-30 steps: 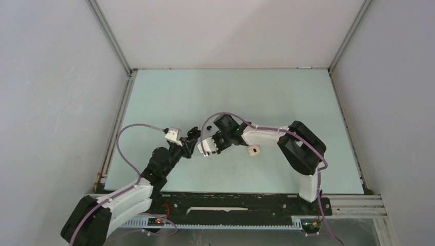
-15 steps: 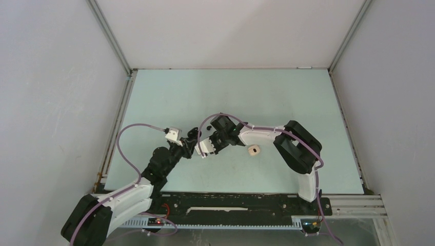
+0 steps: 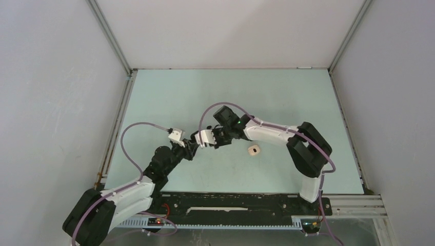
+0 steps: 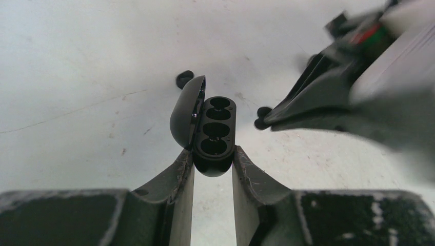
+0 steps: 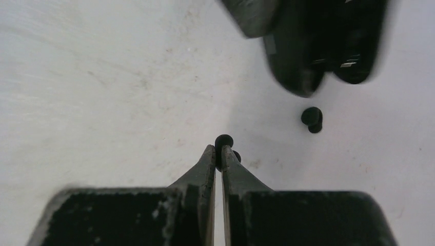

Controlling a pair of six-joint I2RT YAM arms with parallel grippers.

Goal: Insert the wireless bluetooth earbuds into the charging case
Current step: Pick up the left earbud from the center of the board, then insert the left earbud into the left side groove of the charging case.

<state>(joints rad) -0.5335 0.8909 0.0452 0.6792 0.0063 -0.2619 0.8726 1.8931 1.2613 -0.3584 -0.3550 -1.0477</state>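
My left gripper is shut on the near end of a black charging case. The case's lid stands open to the left, and its two wells show dark and hollow. My right gripper is shut on a tiny black earbud, pinched at the very fingertips. In the left wrist view that earbud hangs just right of the case. A second black earbud lies on the table; the left wrist view shows it beyond the lid. From above, both grippers meet at the table's middle left.
A small beige object lies on the pale green table, right of the right wrist. White walls and metal rails close in the table on three sides.
My right gripper has shut on the black earbud and lifted it beside the open case. The left gripper keeps its hold on the case.
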